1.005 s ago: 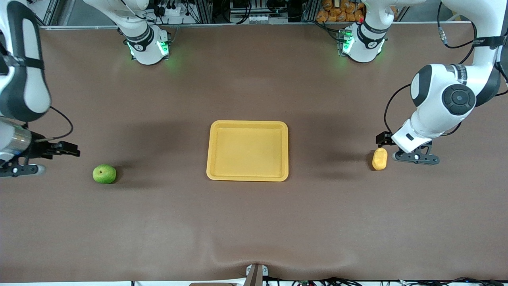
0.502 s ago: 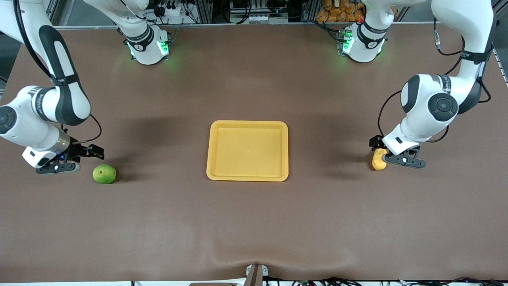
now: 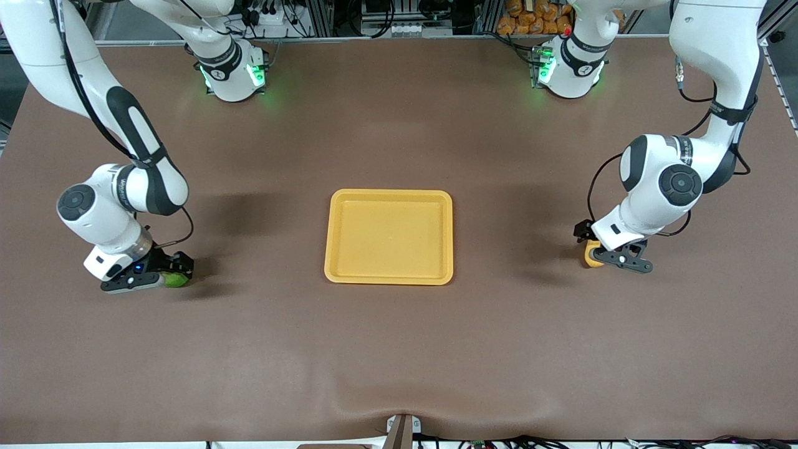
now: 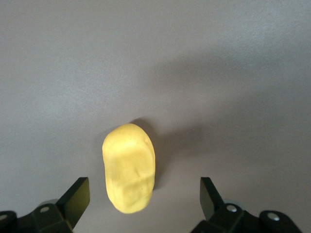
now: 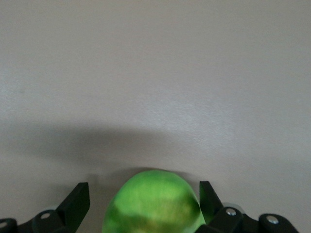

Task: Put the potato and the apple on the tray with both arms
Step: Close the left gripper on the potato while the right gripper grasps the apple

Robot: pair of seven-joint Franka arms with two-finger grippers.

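The yellow-orange tray [image 3: 335,237] lies flat at the table's middle with nothing on it. The potato [image 3: 588,256] lies on the table toward the left arm's end, mostly covered by my left gripper [image 3: 597,249]. In the left wrist view the potato [image 4: 129,167] sits between the open fingers [image 4: 75,196], with gaps on both sides. The green apple [image 3: 177,280] lies toward the right arm's end, under my right gripper [image 3: 163,274]. In the right wrist view the apple [image 5: 153,204] sits between the open fingers [image 5: 208,199], with a narrow gap on the left side only.
Brown table mat [image 3: 399,349] spreads all round the tray. The two arm bases [image 3: 234,72] with green lights stand along the table's edge farthest from the front camera. A small bracket [image 3: 401,430] sits at the edge nearest the camera.
Both arms came down and inward. My right gripper moved from beside the apple to over it. My left gripper slid over the potato, covering most of it.
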